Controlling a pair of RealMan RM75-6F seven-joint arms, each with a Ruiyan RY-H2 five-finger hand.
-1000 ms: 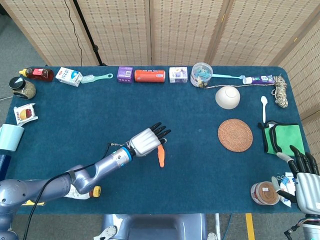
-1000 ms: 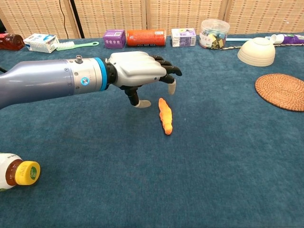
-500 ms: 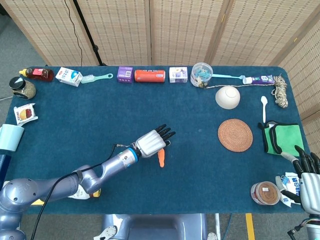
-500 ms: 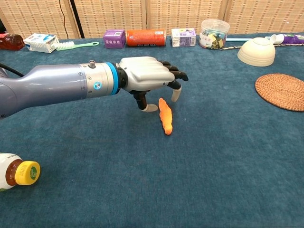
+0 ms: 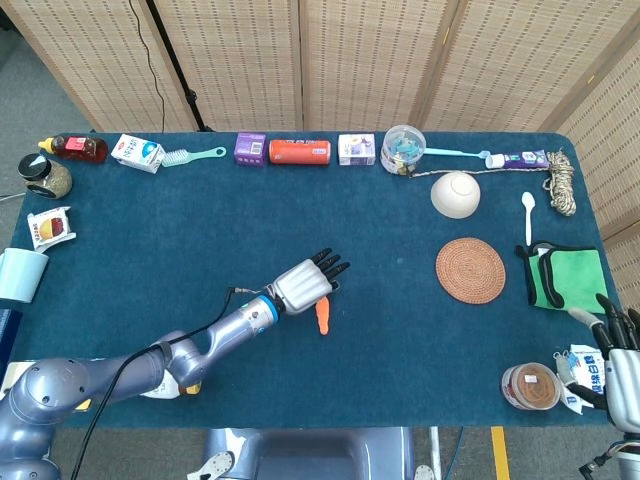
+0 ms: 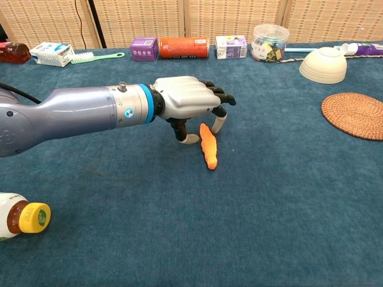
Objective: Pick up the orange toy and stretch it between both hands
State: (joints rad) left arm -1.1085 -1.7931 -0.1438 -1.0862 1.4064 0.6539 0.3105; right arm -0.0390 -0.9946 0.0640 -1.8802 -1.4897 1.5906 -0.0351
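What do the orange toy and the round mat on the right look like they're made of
The small orange elongated toy looks like soft rubber or silicone: matte, evenly coloured, with a lumpy edge; the exact material isn't certain. The round brown mat looks like woven straw or rattan, given its fine concentric rings and dull tan surface. The left hand beside the toy shows a pale grey hard shell, likely plastic or metal, with dark fingers.

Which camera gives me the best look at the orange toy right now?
Chest view: the orange toy lies large and unobstructed on the cloth, with the left hand poised over its far end. In the head view, the toy is only a small sliver partly under that hand.
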